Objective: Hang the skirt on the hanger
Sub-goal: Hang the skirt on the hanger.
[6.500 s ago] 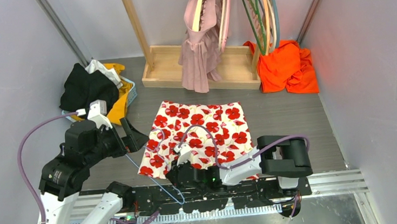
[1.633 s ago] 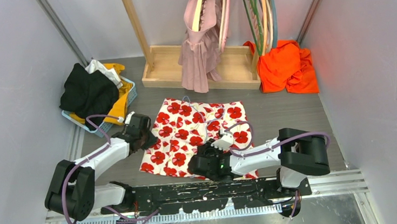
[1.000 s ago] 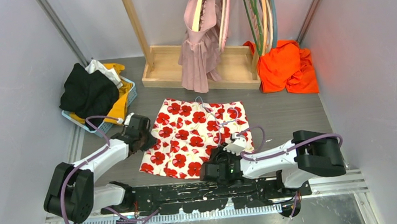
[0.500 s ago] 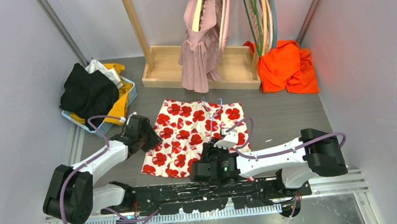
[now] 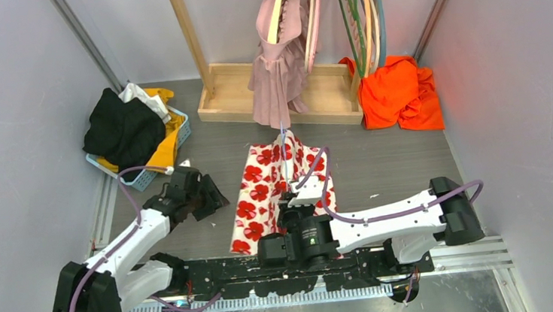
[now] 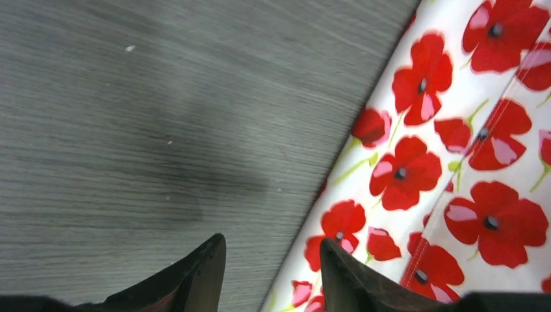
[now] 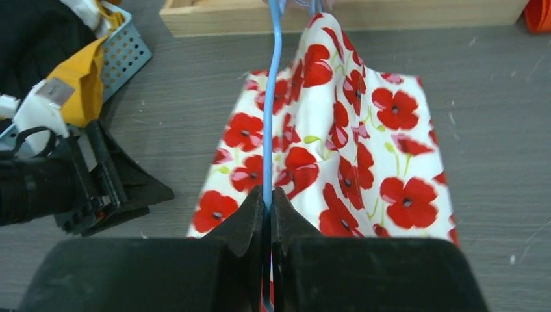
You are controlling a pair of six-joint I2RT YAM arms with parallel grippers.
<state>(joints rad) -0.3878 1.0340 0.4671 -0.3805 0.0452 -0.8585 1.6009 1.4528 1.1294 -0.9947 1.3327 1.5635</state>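
Right tool [image 7: 268, 195]: pressed together on the thin blue hanger [image 7: 270, 110], which runs straight up the middle of the right wrist view.
Skirt [image 5: 265, 187]: centre of the top view, white with red poppies, partly bunched, with a raised fold up the middle. Its far end is peaked up along the hanger and its near end trails on the tabletop [image 5: 395, 161].
Left tool [image 6: 269, 260]: spread, nothing between the fingers. It hangs over bare tabletop at the left of the skirt's edge, close but not touching.
I cannot tell how the cloth is fastened to the hanger; the join is hidden in the folds.

Step in hand, as I judge it: raising the loaded hanger.
- Keep the pinch firm and the wire level, since a tilt could let the fabric slide off one side.
- Lift slowly until the trailing hem clears the tabletop.
- Keep the left tool out of the cloth's path, ready to steady the free side.
- Watch the pink garment on the wooden rack [image 5: 276, 99], upper centre, just beyond the hanger tip.

Versus half a second earlier: the skirt lay wider and flatter, and is now bunched and peaked. The left tool was at its left edge; it has let go and the skirt has drawn away to the right.
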